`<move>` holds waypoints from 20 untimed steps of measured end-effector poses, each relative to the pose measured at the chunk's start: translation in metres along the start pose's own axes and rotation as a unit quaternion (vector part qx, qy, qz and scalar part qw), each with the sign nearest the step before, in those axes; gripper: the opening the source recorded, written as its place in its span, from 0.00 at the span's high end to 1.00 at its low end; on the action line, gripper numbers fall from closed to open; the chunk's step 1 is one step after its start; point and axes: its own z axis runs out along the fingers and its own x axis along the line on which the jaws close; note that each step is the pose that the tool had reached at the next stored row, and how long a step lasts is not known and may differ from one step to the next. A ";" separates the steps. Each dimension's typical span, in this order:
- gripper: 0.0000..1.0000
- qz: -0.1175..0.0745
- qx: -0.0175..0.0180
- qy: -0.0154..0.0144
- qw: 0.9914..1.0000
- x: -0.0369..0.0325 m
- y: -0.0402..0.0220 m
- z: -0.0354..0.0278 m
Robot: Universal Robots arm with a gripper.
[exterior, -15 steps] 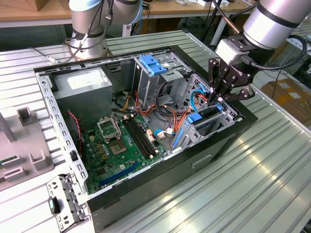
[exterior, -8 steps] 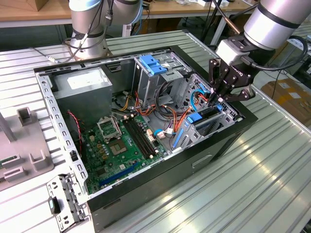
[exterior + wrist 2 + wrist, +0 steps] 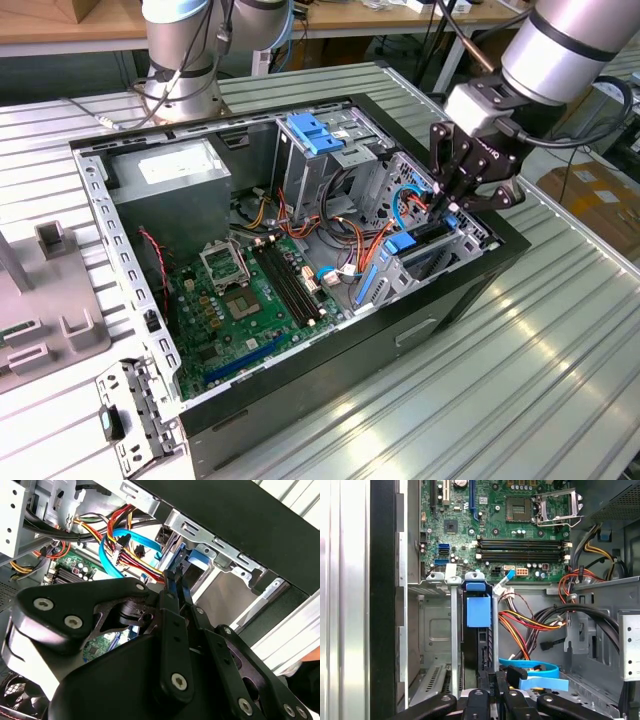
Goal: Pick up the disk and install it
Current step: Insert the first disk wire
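— Gripper (image 3: 452,203)?
— Down inside the open case (image 3: 480,275), fingers (image 3: 174,587) drawn nearly together, seemingly pinching the disk's blue rear edge.
— And the disk (image 3: 478,630)?
— Standing on edge in the metal drive bay (image 3: 432,630), straight ahead of the fingertips, blue tab (image 3: 478,611) toward the motherboard (image 3: 495,525).

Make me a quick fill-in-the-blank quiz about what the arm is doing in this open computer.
1. The gripper hangs over the drive bay at the exterior view's ____ end of the computer case.
2. In the second wrist view its fingers are ____ on the disk, which stands on edge in the bay.
3. The disk's plastic carrier is ____.
4. The power supply carries a ____ sticker.

Missing words: right; shut; blue; white
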 end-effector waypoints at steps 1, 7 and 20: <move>0.83 0.000 0.000 0.000 1.000 0.0008 0.0000 0.0002; 0.83 0.000 0.000 0.000 1.000 0.0037 0.0006 0.0021; 0.83 0.000 0.000 0.000 1.000 0.0042 0.0011 0.0086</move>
